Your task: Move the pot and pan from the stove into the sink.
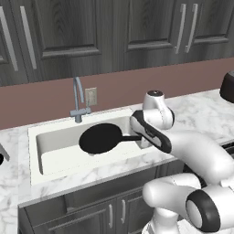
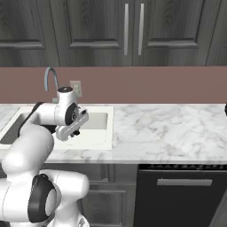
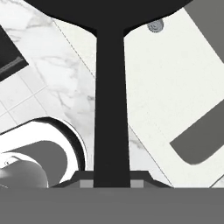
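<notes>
Left base view shows the pan (image 1: 100,138) held over the sink (image 1: 50,137) at the centre of the frame, its long handle running right into the gripper (image 1: 140,137). Whether it rests on the basin floor yet or hangs just above it is hard to judge from here. Hand view has the handle running straight up the middle of the frame from between the finger tips, which are clamped on it, the pan's round body at the top edge and the drain (image 3: 155,26) just beside it. Judging by this, the pan's move is nearly done but not released, and the pot would be left to fetch.
</notes>
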You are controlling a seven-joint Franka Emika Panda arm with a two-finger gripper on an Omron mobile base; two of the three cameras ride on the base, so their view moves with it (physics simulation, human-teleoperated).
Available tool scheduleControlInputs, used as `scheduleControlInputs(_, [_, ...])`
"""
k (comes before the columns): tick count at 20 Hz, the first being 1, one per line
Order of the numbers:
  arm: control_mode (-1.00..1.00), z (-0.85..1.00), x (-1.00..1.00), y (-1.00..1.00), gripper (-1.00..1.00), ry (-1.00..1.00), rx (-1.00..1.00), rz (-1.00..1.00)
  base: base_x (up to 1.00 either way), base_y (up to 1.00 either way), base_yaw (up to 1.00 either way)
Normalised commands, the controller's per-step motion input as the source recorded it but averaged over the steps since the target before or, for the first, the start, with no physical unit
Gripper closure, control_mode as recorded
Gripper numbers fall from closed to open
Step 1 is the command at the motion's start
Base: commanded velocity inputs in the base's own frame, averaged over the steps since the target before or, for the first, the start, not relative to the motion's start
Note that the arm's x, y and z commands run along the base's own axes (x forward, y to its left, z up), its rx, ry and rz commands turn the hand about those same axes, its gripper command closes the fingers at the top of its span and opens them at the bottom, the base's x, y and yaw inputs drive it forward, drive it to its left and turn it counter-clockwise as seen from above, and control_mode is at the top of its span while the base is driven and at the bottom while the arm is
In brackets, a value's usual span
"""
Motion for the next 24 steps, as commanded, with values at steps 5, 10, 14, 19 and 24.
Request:
scheduleControlInputs(5, [-1.0, -0.23, 0.54, 0.07, 1.0, 0.05, 0.0, 0.03, 0.0, 0.0, 0.0])
scheduleControlInputs(10, [-1.0, -0.26, 0.48, 0.17, 1.0, 0.04, 0.0, 0.01, 0.0, 0.0, 0.0])
scheduleControlInputs(14, [-1.0, -0.16, 0.14, 0.12, 1.0, 0.0, 0.0, 0.01, 0.0, 0.0, 0.0])
scheduleControlInputs(19, [-1.0, 0.0, 0.0, 0.01, 1.0, 0.0, 0.0, 0.0, 0.0, 0.0, 0.0])
scheduleControlInputs(24, [-1.0, -0.22, 0.07, 0.14, 1.0, 0.0, -0.04, 0.0, 0.0, 0.0, 0.0])
